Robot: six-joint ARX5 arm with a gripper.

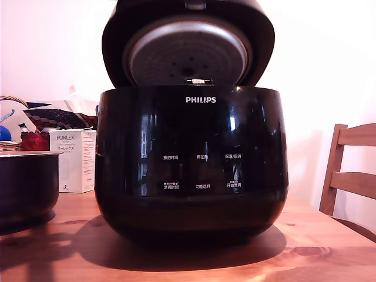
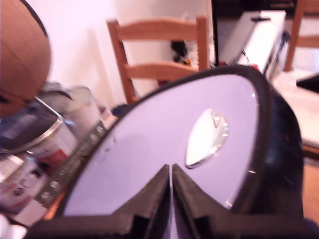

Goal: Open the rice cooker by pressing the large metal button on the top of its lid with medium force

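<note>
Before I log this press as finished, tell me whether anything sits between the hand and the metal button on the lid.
Nothing visible does. In the wrist view the shut hand hangs just off the raised lid, with only bare lid surface up to the metal button.

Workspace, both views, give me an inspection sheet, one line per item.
Surface: wooden table.
Job's things: cooker on the table, lid raised; metal button on the lid top.
Clutter: dark pot and white box at the exterior view's left.
Grippers: gripper over the lid top, jaws together, holding nothing.
Cables: nothing seen.
Surroundings: wooden chair, pale wall.
</note>
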